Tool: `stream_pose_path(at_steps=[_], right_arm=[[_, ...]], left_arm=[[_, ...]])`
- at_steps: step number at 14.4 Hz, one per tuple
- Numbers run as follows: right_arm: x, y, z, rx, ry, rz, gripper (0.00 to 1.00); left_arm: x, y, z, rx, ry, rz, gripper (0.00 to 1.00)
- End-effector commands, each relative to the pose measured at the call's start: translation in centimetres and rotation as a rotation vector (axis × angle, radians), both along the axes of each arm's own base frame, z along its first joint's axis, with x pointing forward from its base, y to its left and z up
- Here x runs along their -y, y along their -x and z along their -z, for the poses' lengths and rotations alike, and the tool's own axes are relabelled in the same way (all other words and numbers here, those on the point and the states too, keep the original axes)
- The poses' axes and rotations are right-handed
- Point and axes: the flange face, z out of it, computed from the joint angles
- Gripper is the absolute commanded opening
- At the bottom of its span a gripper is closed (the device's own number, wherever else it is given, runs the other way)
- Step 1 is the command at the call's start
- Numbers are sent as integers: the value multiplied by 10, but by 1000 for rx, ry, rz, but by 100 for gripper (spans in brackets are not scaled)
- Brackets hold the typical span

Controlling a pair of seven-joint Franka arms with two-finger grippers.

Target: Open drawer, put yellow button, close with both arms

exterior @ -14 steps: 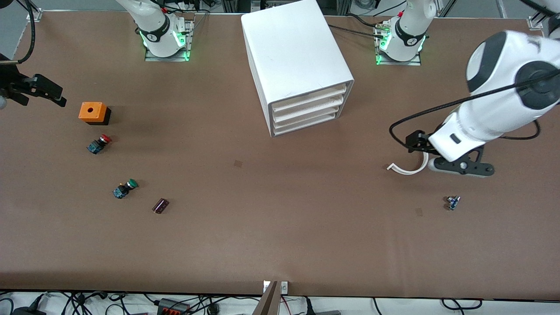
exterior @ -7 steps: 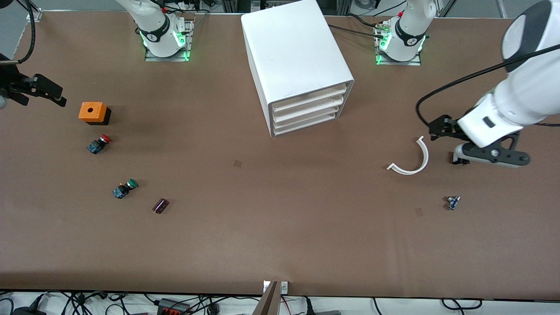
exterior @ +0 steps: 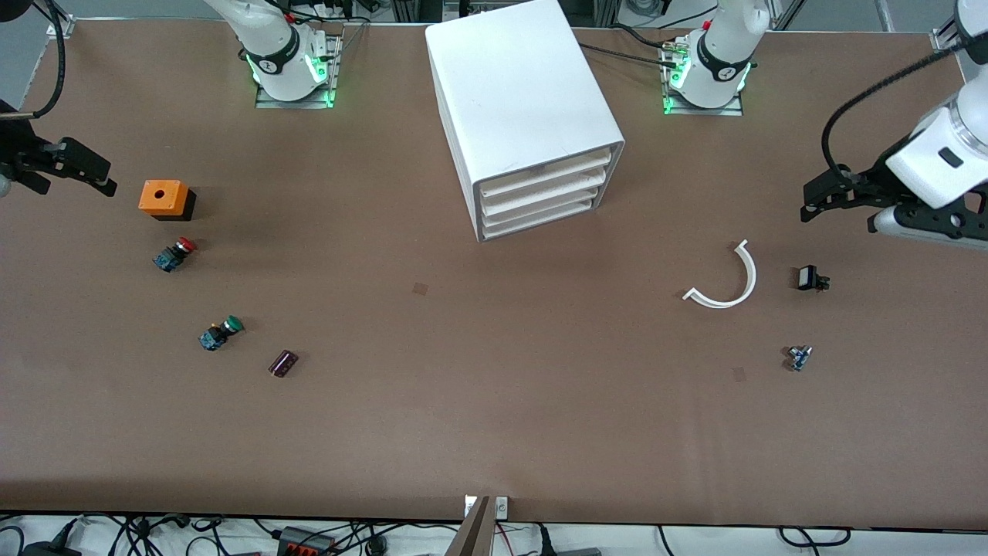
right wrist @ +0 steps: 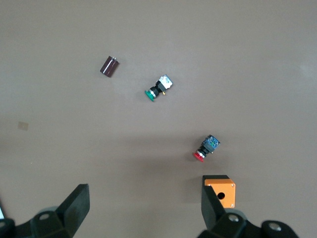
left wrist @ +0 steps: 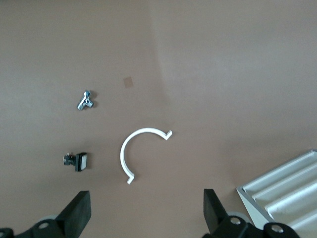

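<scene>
The yellow button is on the table. The white drawer cabinet (exterior: 522, 100) stands mid-table near the arms' bases with all its drawers (exterior: 540, 194) shut; a corner of it shows in the left wrist view (left wrist: 283, 189). My left gripper (exterior: 832, 194) hangs open and empty over the table toward the left arm's end, above a white curved strip (exterior: 725, 287); its own view (left wrist: 146, 218) shows the wide gap. My right gripper (exterior: 71, 174) hangs open and empty over the right arm's end, beside the yellow button; its own view (right wrist: 143, 213) shows the same.
A red-capped button (exterior: 174, 254), a green-capped button (exterior: 220, 333) and a dark cylinder (exterior: 282, 363) lie nearer the camera than the yellow button. A small black part (exterior: 810, 279) and a small blue part (exterior: 799, 357) lie by the curved strip.
My left arm has swung up and away from the curved strip toward its end of the table, uncovering the small black part. The right gripper has barely moved.
</scene>
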Motion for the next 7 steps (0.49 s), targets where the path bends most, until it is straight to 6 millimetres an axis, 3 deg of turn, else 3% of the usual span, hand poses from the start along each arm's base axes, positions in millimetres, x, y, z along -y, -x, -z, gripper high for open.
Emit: stream_pose_path(at_steps=[1, 4, 7], right_arm=[[2, -1, 4, 10, 12, -6, 100], [1, -3, 8, 2, 10, -6, 100], [1, -7, 16, -12, 9, -7, 100]], left_arm=[[-7, 25, 10, 39, 7, 3, 100], [-1, 25, 5, 28, -39, 29, 100], [-2, 11, -4, -3, -33, 32, 100]])
